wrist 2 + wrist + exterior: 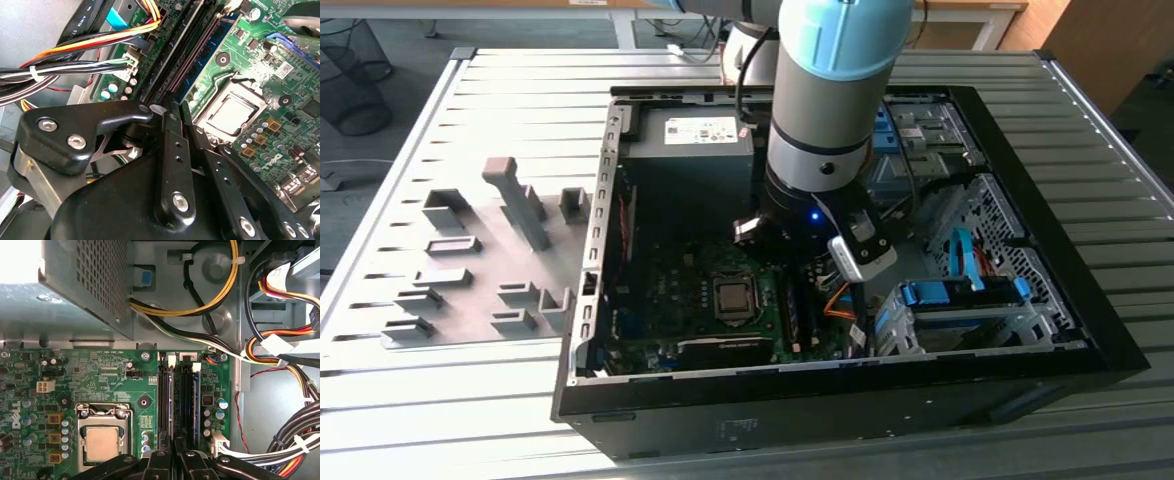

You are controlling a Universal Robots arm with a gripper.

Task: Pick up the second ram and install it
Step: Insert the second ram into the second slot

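My gripper is down inside the open computer case, over the memory slots beside the processor socket. The second ram shows as a thin blue board edge standing in a slot, running out from between the black fingers. In both wrist views the fingers stand almost together, shut on the ram's top edge about midway along the slot. Another thin blue edge stands two slots over. In the exterior view the arm hides the fingertips.
A cable bundle runs close beside the slots. The power supply sits at the back of the case and blue drive brackets at the exterior view's right. Grey fixture blocks stand on the slatted table at the left.
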